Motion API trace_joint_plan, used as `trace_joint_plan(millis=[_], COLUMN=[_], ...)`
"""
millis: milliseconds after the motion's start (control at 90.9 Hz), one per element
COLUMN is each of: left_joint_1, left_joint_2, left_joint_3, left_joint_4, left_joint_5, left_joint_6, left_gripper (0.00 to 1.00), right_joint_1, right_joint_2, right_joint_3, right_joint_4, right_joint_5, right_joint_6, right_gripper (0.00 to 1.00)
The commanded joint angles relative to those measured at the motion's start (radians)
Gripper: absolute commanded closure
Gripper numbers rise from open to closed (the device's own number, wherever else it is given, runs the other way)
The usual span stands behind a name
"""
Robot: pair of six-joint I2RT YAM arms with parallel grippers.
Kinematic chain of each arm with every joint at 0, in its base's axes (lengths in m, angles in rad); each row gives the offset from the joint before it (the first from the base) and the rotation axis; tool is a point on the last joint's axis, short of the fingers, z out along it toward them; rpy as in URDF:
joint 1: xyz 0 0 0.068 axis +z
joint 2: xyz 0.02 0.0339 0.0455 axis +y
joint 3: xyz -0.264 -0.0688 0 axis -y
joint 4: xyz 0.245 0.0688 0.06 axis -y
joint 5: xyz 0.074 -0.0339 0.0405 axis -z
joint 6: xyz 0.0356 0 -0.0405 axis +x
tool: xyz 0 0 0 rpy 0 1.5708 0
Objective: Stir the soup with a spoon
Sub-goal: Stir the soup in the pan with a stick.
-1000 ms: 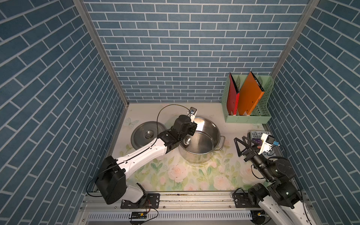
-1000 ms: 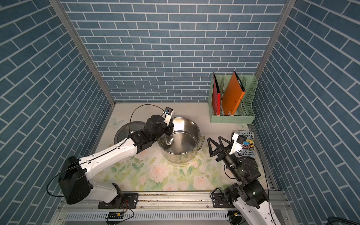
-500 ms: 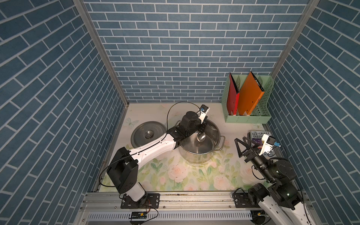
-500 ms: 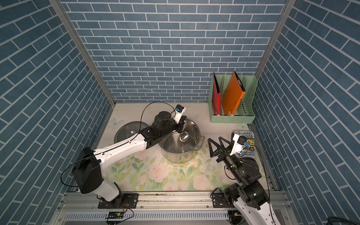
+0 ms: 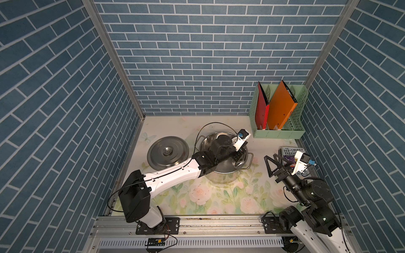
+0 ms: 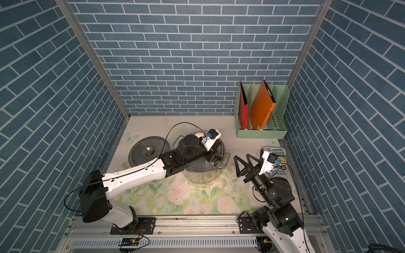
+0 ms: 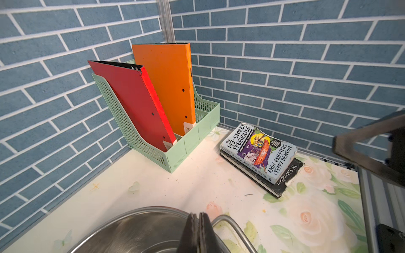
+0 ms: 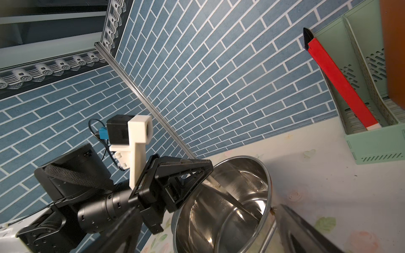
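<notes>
A steel lid (image 5: 167,152) lies flat, knob up, on the floral tablecloth (image 5: 219,197). In the back corner a mint-green file rack (image 5: 278,133) holds a red folder (image 5: 262,109) and an orange folder (image 5: 281,107), both leaning. Near it a Treehouse paperback (image 7: 260,149) lies stacked on a black book (image 7: 282,181), perhaps a Maugham

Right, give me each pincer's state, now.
Left pincer: closed, holding the spoon in the pot.
Right pincer: open, holding nothing.
</notes>
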State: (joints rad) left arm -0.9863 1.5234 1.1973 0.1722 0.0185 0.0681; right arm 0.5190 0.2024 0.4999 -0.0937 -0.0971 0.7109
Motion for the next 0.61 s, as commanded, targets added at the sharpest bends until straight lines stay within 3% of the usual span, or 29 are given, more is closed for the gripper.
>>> trace_joint_plan(millis=[0,176,308,594], left_joint_1=[-0.002,-0.010,-0.002,0.110], left_joint_2=[-0.076,-0.201,-0.257,-0.306], left_joint_3=[-0.066,-0.162,-0.207,-0.239], left_joint_4=[-0.015,-0.079,-0.150,-0.163], left_joint_5=[-0.045,-0.102,-0.219,-0.300], left_joint_6=[-0.010,-0.034,-0.033,-0.067], left_gripper=[1.00,1.00,1.00,1.00], right_joint_1=[0.004,0.004,0.004,0.004], right_joint_2=[-0.007,-0.006,0.005,0.020], right_joint_3=[-0.001,-0.021,-0.037,-0.032], right_joint_4=[0.014,0.032,0.062,0.068], right_joint_5=[0.002,0.000,-0.008,-0.013], right_joint_6=[0.017,0.023,0.034,0.035], right_gripper=[0.00,0.00,0.00,0.01])
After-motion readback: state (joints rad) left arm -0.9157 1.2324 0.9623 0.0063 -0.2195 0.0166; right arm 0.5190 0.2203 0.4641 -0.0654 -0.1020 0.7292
